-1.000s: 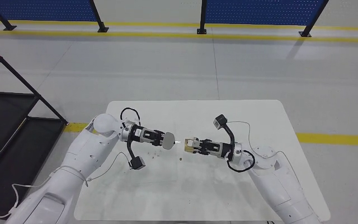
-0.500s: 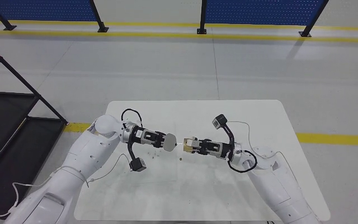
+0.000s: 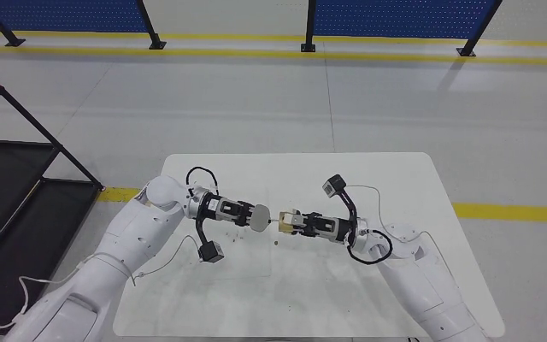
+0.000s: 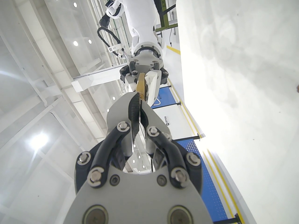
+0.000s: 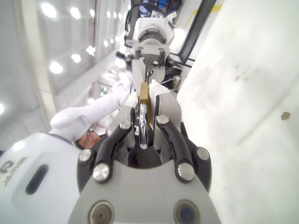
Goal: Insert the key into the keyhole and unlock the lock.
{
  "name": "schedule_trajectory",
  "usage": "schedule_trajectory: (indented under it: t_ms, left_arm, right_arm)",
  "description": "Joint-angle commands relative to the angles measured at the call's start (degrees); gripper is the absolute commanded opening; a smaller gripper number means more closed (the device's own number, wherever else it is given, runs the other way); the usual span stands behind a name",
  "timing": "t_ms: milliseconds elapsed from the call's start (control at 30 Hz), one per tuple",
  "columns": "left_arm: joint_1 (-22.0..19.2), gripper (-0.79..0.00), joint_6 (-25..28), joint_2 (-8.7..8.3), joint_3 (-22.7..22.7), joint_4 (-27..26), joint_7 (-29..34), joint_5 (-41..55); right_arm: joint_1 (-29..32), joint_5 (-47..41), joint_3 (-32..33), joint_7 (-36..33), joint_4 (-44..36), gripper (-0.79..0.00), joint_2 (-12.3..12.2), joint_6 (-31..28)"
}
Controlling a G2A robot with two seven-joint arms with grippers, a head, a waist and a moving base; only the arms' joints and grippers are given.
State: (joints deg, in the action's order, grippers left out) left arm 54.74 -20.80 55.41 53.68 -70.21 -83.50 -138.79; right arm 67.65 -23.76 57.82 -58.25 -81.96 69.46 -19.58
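Note:
Above the middle of the white table (image 3: 342, 291), my two grippers meet tip to tip. My left gripper (image 3: 259, 218) (image 4: 139, 100) is shut on a thin silver key (image 3: 273, 220) (image 4: 140, 114), seen edge-on between its black pads. The key's tip touches the end of a brass padlock (image 3: 288, 221) (image 4: 141, 86) (image 5: 143, 97). My right gripper (image 3: 291, 222) (image 5: 143, 92) is shut on the padlock's body, and the silver shackle (image 5: 143, 128) points back toward that wrist. I cannot tell how deep the key sits in the keyhole.
A small brown speck (image 3: 275, 243) (image 5: 285, 115) lies on the table under the grippers. A black metal rack (image 3: 34, 184) stands off the table's left side. Blue barrier panels (image 3: 393, 17) line the far floor.
The left gripper with the key has edged right toward the padlock, and the right gripper has edged left. The gap between them has closed.

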Motion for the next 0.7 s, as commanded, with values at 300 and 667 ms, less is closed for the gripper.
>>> schedule_trajectory:
  t_ms: [300,667]
  left_arm:
    - [-0.8,-0.785,0.4,-0.02,-1.4,0.4,-0.4,0.8]
    - [-1.4,-0.785,1.3,-0.26,-2.5,-0.1,-1.3,0.8]
  right_arm:
    - [-0.2,-0.1,-0.4,-0.3,0.1,-0.785,0.0,0.0]
    - [-0.6,0.6,-0.5,-0.4,0.0,-0.785,-0.1,0.3]
